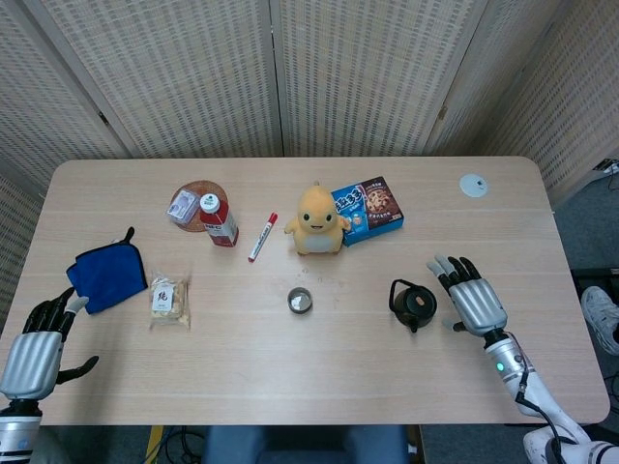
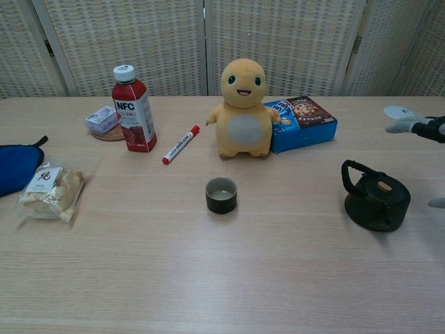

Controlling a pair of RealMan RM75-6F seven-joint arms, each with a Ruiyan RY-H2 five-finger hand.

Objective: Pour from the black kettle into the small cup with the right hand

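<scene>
The black kettle (image 1: pixel 414 304) (image 2: pixel 375 197) stands on the table right of centre, its handle arched on its left side. The small dark cup (image 1: pixel 300 301) (image 2: pixel 221 195) sits upright at the table's middle, left of the kettle. My right hand (image 1: pixel 469 297) hovers just right of the kettle with fingers spread, holding nothing and a short gap away from it; in the chest view only its fingertips (image 2: pixel 410 124) show at the right edge. My left hand (image 1: pixel 41 343) hovers over the table's near-left corner, fingers apart and empty.
A yellow plush toy (image 1: pixel 315 220) and a blue cookie box (image 1: pixel 368 210) stand behind the cup. A red juice bottle (image 1: pixel 219 219), red marker (image 1: pixel 262 237), snack packet (image 1: pixel 170 300) and blue cloth (image 1: pixel 107 273) lie to the left. A white disc (image 1: pixel 474 186) sits far right.
</scene>
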